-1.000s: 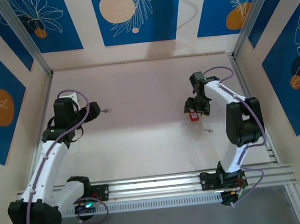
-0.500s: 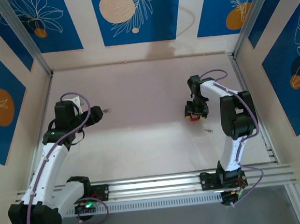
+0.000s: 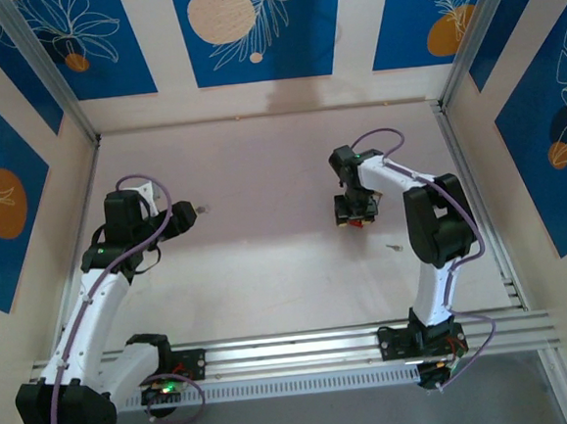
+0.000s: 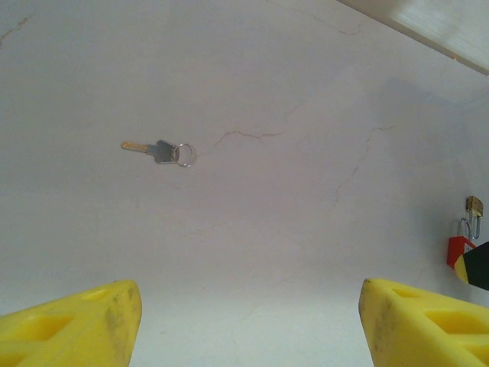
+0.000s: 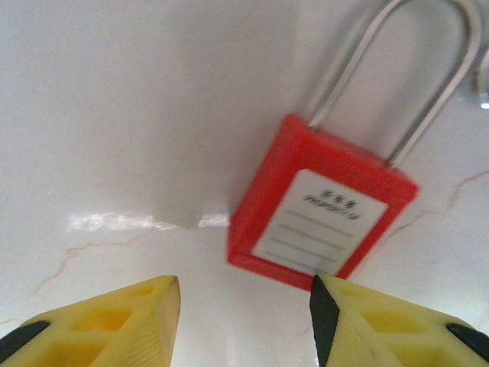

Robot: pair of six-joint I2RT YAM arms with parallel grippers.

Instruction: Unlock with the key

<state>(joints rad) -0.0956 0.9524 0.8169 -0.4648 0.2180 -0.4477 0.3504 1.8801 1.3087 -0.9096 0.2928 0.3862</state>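
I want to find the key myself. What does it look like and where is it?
Look at the pale table, on the left arm's side. Just past the left gripper lies the key: tiny, flat, grey, with a wire ring, unlike the chunky red padlock.

Your workspace — pale tabletop (image 3: pixel 269 272), faint hairline veins (image 4: pixel 244 134) across it. Cream walls on three sides carry blue panels (image 3: pixel 249 28) with white leaf drawings, orange and cream discs. Aluminium posts (image 3: pixel 58 87) at back corners — slotted rail (image 3: pixel 304 346) along your near edge.
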